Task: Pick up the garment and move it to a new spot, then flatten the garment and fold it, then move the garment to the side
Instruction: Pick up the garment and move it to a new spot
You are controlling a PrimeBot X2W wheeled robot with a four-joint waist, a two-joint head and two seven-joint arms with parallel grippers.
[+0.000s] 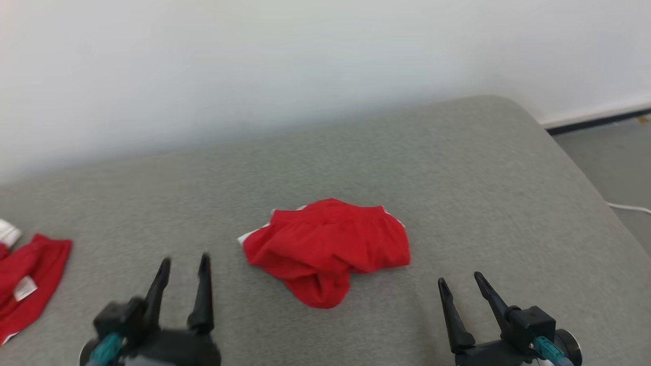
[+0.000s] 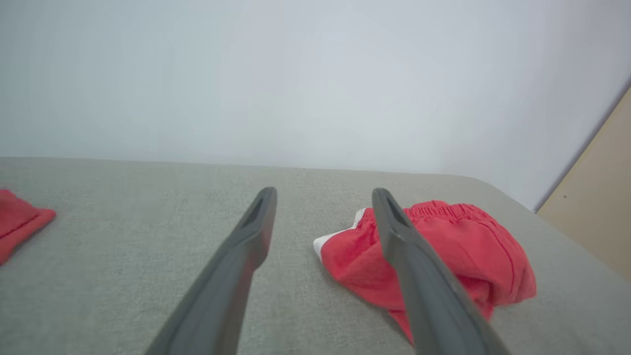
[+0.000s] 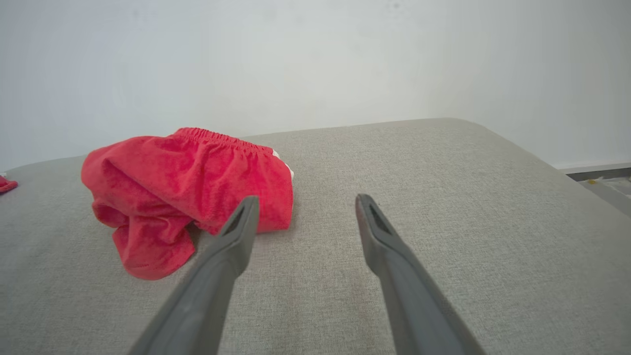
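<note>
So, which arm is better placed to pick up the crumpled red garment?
Left, narrowly. The left end effector is open, level with the red garment, whose white corner shows between its fingers; the right end effector sits further back.

Grey fabric mattress, rounded corner far right. Crumpled red shorts lie approx. mid-surface, elastic waistband toward the wall, bit of white showing. 2nd red garment lies at left edge, well apart.
</note>
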